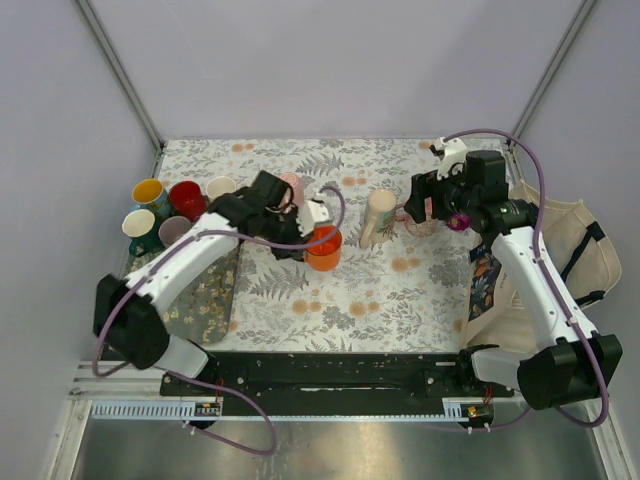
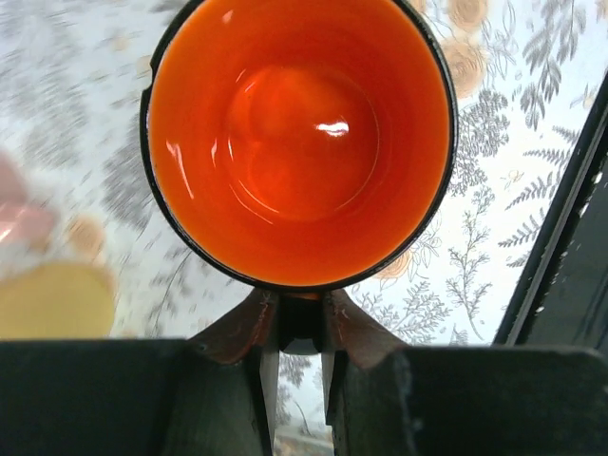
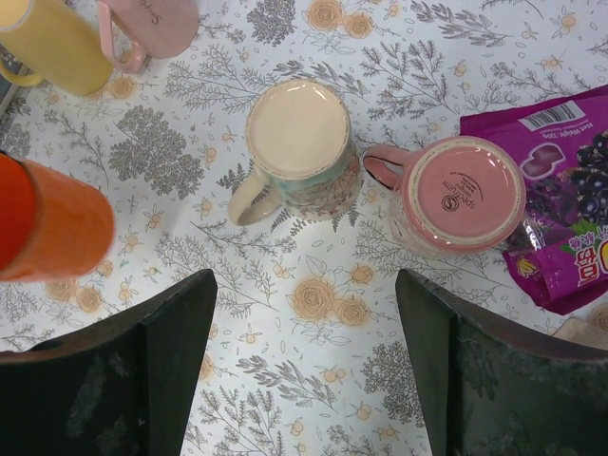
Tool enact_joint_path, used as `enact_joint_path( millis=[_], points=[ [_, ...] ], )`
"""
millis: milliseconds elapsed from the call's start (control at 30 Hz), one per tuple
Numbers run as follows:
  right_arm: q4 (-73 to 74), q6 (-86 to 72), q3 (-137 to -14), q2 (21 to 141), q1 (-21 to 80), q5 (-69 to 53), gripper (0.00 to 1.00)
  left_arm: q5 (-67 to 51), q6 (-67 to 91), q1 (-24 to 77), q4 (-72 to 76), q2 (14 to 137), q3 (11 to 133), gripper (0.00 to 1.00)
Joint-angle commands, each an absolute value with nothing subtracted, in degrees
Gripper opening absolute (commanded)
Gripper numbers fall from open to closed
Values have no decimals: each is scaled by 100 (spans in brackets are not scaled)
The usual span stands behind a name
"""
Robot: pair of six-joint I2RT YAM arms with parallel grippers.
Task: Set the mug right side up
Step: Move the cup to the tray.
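An orange mug [image 1: 323,249] with a dark rim hangs from my left gripper [image 1: 306,230], mouth turned up toward the wrist camera. In the left wrist view its glossy orange inside [image 2: 299,133] fills the frame, and the left gripper [image 2: 297,321] is shut on its handle. A cream mug [image 1: 378,215] and a pink mug [image 1: 420,222] stand upside down on the floral cloth. In the right wrist view the cream mug [image 3: 297,142] and pink mug [image 3: 459,193] show their bases. My right gripper [image 3: 304,361] is open and empty above the cloth, just short of them; it also shows in the top view [image 1: 428,205].
Several upright mugs [image 1: 165,208] cluster at the far left, and another pink mug [image 1: 292,185] is behind my left gripper. A patterned tray [image 1: 208,290] lies near left. A purple snack bag [image 3: 560,204] and a cream tote bag [image 1: 560,250] are at the right.
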State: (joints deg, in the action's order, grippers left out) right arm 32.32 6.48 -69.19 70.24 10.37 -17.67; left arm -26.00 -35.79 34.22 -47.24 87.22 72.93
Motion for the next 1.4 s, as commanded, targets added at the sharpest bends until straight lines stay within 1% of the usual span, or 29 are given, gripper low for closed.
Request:
enact_joint_path(
  millis=[0, 100, 167, 267, 467, 600, 733, 900, 1167, 1300, 1367],
  points=[
    [2945, 527, -7251, 7128, 1011, -1872, 85, -2032, -2270, 2946, -4965, 7621, 7637, 0],
    [2795, 466, -7190, 7172, 1011, -1881, 85, -1479, -1628, 2279, -4975, 7270, 7734, 0],
    [2734, 405, -7146, 7198, 1020, -1898, 85, -961, -1364, 1856, -4975, 7199, 7787, 0],
    [2672, 308, -7075, 7251, 1011, -1977, 85, -538, -1056, 1364, -4948, 7207, 7647, 0],
    [2602, 123, -7119, 7391, 1019, -2092, 84, -89, -422, 915, -4746, 6997, 7103, 0],
    [2593, 88, -7259, 7523, 1011, -2101, 84, 237, -89, 537, -4895, 6777, 6734, 0],
    [2654, 184, -7461, 7585, 1002, -2074, 84, 360, -88, 527, -4834, 6627, 6285, 0],
    [2812, 211, -7532, 7594, 1011, -2223, 84, 641, -140, 501, -4343, 6697, 5723, 0],
    [2979, 352, -7506, 7559, 1020, -2329, 83, 685, 184, 246, -3175, 6741, 4932, 0],
    [2962, 316, -7462, 7541, 1011, -2496, 83, 905, 106, 211, -2515, 6978, 4597, 0],
    [2979, 299, -7427, 7515, 1011, -2531, 83, 827, 79, 167, -2330, 7136, 4544, 0]
  ],
)
